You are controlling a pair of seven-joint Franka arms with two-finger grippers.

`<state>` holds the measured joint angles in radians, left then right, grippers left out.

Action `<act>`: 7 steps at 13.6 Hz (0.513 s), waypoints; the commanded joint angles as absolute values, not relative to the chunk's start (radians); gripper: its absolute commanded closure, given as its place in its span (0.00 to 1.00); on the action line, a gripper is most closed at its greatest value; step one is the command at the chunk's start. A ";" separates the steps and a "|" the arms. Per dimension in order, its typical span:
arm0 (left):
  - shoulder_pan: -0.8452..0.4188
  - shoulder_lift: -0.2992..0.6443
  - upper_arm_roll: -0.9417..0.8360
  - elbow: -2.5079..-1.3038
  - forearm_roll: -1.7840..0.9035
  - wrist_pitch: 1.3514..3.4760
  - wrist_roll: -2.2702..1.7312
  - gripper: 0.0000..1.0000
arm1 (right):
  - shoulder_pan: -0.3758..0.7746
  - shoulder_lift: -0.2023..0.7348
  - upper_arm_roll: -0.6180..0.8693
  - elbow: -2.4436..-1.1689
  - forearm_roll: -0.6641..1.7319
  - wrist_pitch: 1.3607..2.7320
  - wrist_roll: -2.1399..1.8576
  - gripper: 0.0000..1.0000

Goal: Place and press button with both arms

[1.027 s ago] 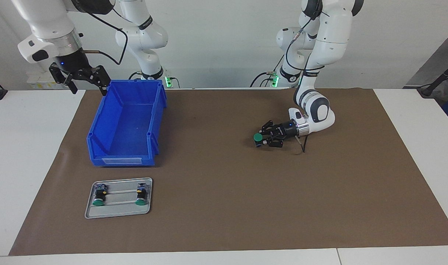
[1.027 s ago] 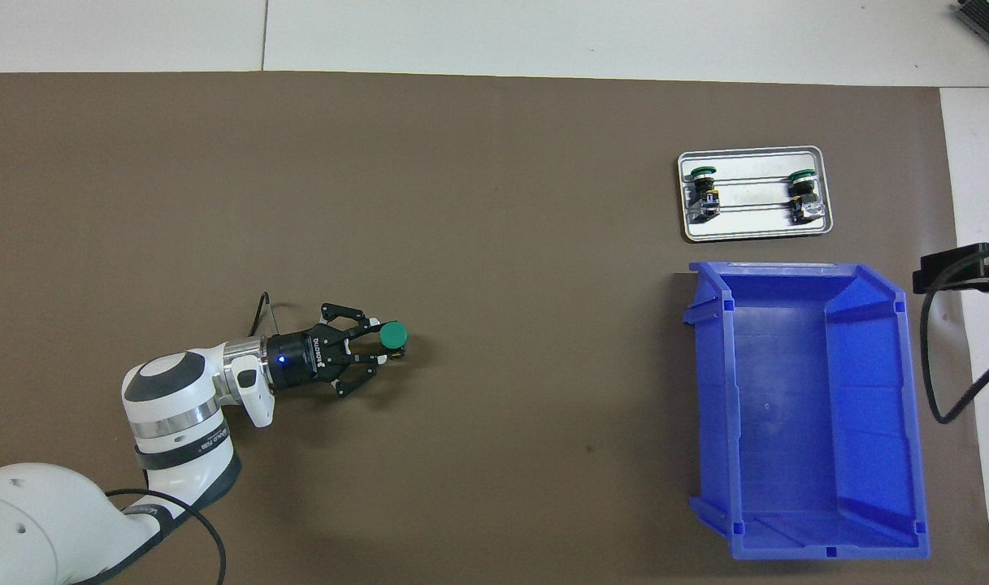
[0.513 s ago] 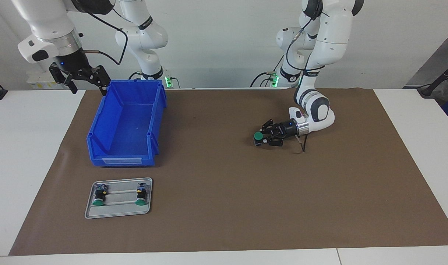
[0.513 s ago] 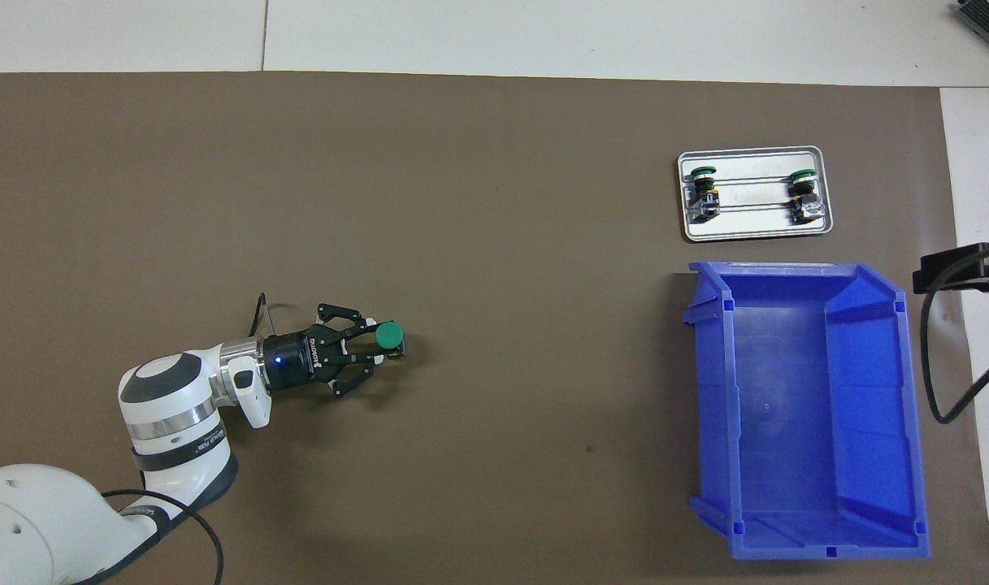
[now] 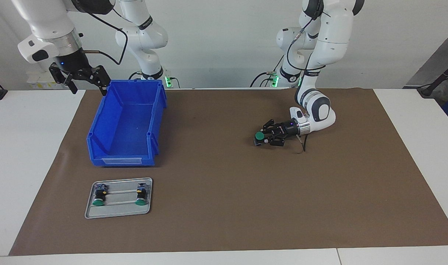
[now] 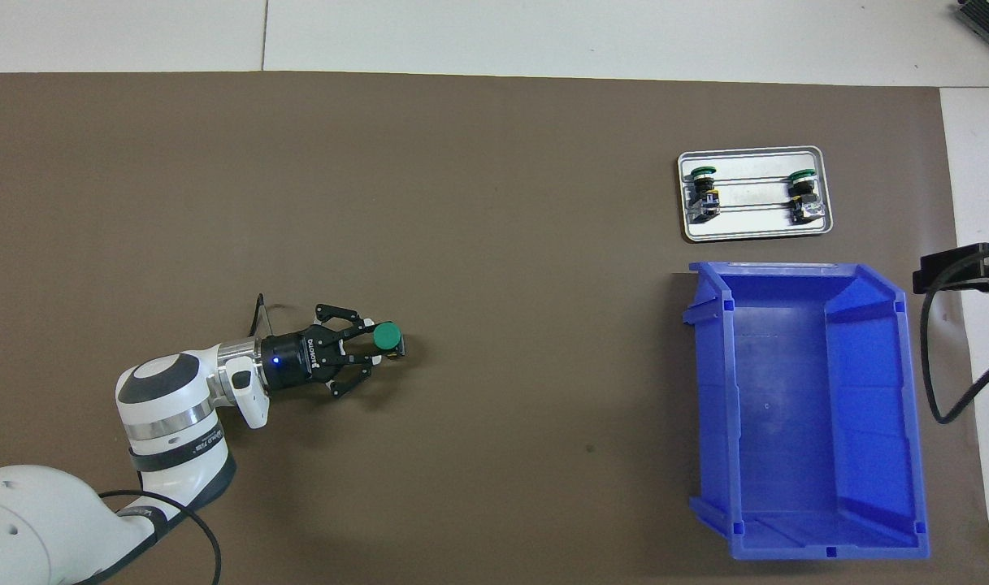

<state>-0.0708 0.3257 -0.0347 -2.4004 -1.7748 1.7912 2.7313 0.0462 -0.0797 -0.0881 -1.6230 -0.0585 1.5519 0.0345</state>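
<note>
Brown mat (image 5: 224, 206) covers the table. At the bin's (image 5: 126, 121) three o'clock in the facing view, the left gripper (image 5: 265, 136) clamps the button (image 5: 259, 136), cap up, setting it down to let go; right gripper (image 5: 84, 79) waits wide open.

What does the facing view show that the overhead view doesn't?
Facing only: the whole right end effector, open, raised by the blue bin's rim, plus both arm bases. Overhead only: the bin's full floor. Both: the left end effector shut on the green-capped button low over the brown mat, and the metal tray with two more buttons.
</note>
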 commanded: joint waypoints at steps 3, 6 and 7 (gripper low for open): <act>-0.063 0.336 -0.032 -2.414 -1.767 1.862 2.819 0.50 | 0.037 -0.101 -0.080 -1.646 -0.044 1.563 0.029 0.00; -0.067 0.337 -0.034 -2.413 -1.767 1.876 2.818 0.43 | 0.037 -0.101 -0.080 -1.646 -0.043 1.563 0.029 0.00; -0.067 0.337 -0.034 -2.413 -1.767 1.876 2.816 0.42 | 0.037 -0.101 -0.080 -1.646 -0.043 1.563 0.029 0.00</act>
<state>-0.0706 0.3252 -0.0354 -2.4013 -1.7704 1.8213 2.7313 0.0462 -0.0798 -0.0881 -1.6230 -0.0585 1.5519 0.0345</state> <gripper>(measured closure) 0.436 0.000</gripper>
